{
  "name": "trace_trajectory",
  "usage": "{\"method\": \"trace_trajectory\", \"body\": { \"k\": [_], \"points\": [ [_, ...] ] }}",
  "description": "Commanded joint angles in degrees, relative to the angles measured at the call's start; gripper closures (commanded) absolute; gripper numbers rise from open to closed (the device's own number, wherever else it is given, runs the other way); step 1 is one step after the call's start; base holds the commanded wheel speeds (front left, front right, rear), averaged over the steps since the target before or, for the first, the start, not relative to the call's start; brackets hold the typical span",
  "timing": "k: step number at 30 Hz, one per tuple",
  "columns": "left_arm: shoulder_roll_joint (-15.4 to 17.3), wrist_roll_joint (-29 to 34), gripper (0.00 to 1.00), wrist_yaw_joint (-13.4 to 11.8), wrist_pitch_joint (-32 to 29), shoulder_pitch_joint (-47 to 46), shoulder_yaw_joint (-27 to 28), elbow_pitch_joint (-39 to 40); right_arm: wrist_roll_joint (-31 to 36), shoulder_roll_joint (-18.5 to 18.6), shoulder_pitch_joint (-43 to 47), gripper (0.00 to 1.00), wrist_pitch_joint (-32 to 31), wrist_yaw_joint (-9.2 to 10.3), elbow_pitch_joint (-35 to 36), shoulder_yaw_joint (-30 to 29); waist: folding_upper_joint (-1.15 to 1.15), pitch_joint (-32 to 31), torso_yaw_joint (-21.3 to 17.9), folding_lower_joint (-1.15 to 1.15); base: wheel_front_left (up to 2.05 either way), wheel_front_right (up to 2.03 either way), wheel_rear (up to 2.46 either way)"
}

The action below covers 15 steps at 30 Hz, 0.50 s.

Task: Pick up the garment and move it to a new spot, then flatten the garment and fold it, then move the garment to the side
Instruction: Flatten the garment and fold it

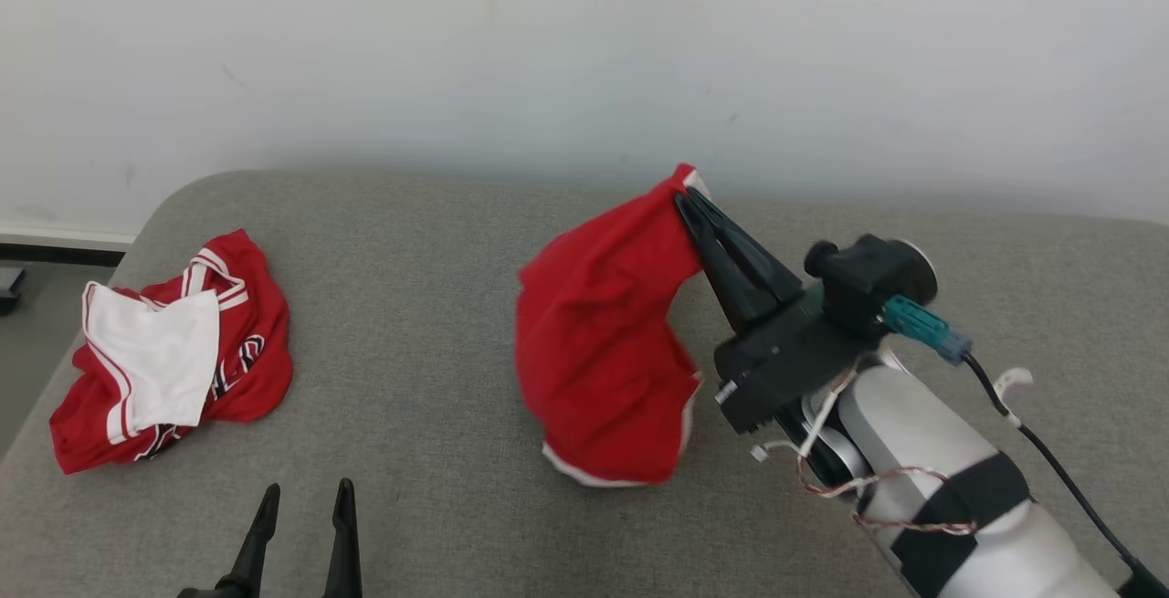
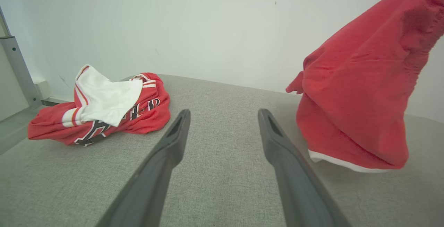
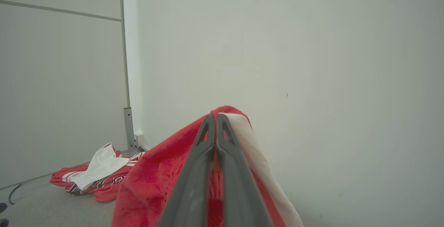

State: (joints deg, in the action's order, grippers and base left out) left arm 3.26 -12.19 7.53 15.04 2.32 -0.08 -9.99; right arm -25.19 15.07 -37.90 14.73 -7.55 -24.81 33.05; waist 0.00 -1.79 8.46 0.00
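Closest to the lens, my left pincer sat low at the bottom edge, fingers spread wide and holding nothing, some way above the grey upholstered surface. Over on the right, my right pincer was pressed together on the top edge of the red garment, white-trimmed, shorts by the look of it. I had it pinched at a peak while the rest hung in a bunched sack near the middle of the surface, well apart from the red-and-white jersey crumpled at the far left. The step in hand, as I judged it, was the pick-up and carry to a new spot. To do it well I would have to lift until the white hem came free of the upholstery before travelling, move smoothly so that thin pinch didn't slip, and steer away from the jersey. Hard to call: whether the hem touched the surface or hung just above it, how many layers sat between my fingers, and what the jersey's black lettering said, folded under its white panel. My left wrist view cut off the garment's top.
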Motion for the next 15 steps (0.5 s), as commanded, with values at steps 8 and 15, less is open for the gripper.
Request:
{"method": "trace_trajectory", "body": {
  "k": [8, 15],
  "points": [
    [-0.1, 0.7, 0.00, -0.1, 0.2, 0.2, -0.8, 0.5, -1.9, 4.5, 7.2, 1.00, -3.1, 0.13, -1.7, -2.1, 0.00, 0.5, -0.7, 0.00, 0.00, 0.00, 0.00],
    [-0.2, 0.7, 0.00, -0.1, 0.2, -1.5, -1.8, 0.2, -0.4, 7.7, 8.2, 1.00, -4.1, 0.13, -10.4, -4.4, 0.00, 2.3, -0.6, 0.00, 0.00, 0.00, 0.00]
  ]
}}
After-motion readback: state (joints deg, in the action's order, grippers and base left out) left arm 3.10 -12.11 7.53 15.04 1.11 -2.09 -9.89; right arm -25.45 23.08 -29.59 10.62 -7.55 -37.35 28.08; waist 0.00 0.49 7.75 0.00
